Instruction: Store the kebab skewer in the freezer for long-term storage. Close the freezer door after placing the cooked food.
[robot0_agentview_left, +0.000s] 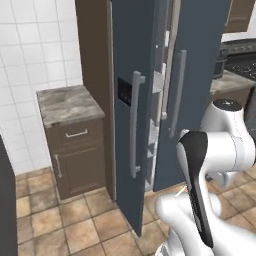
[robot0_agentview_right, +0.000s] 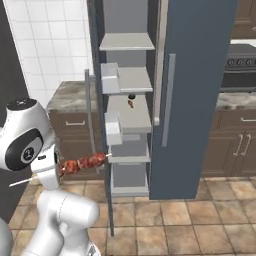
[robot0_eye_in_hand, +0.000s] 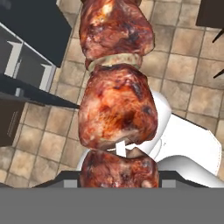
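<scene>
Kebab skewer (robot0_agentview_right: 82, 163) was carried by the arm, its meat chunks at the fingers in the hand view, so the fingers were judged closed on it; the tips themselves were hidden. In the right base view its long axis lay near horizontal, meat end pointing toward 3 o'clock, tip just beside a pale grey shelf (robot0_agentview_right: 129, 158) of the freezer (robot0_agentview_right: 197, 95). The freezer door (robot0_agentview_left: 125, 115) stood open. The coming move would likely call for shifting the base sideways to face the opening before reaching in.

Kebab skewer (robot0_eye_in_hand: 116, 105) is hogging the close-up here, glistening reddish-brown meat chunks running top to bottom, with tan floor tiles (robot0_eye_in_hand: 183, 48) showing behind it.
</scene>
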